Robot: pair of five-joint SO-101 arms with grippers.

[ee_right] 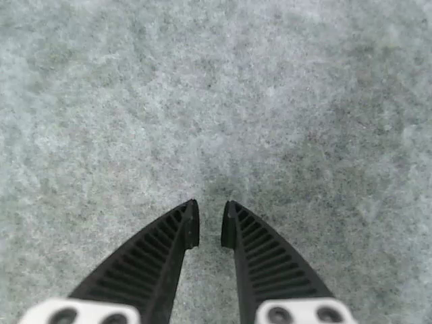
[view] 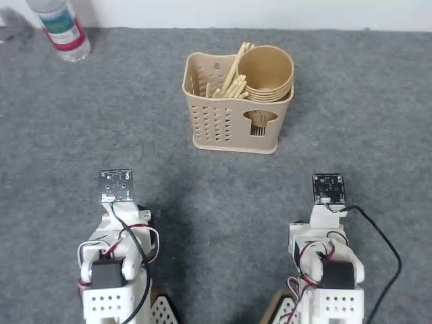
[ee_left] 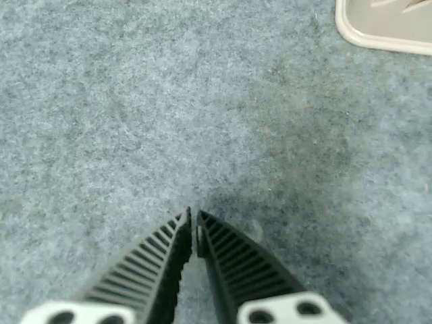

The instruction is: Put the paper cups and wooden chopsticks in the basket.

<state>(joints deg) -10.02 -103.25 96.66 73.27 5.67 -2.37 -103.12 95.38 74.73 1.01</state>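
Jaws: reading left clenched, right barely parted, both empty. Seeing tan paper cups (view: 266, 71), wooden chopsticks (view: 233, 75) inside beige slotted plastic basket (view: 214, 123); judging nothing left.

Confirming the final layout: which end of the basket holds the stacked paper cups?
The basket has them at its right end in the high view; the paper cups nest there, while the wooden chopsticks lean left of them.

Grey felt mat (view: 378, 101): is covering the table, spreading forward and to both sides of the water bottle (view: 62, 25). White wall (view: 236, 12): is running as a strip just behind the bottle. Light: is falling evenly, leaving soft shadows.
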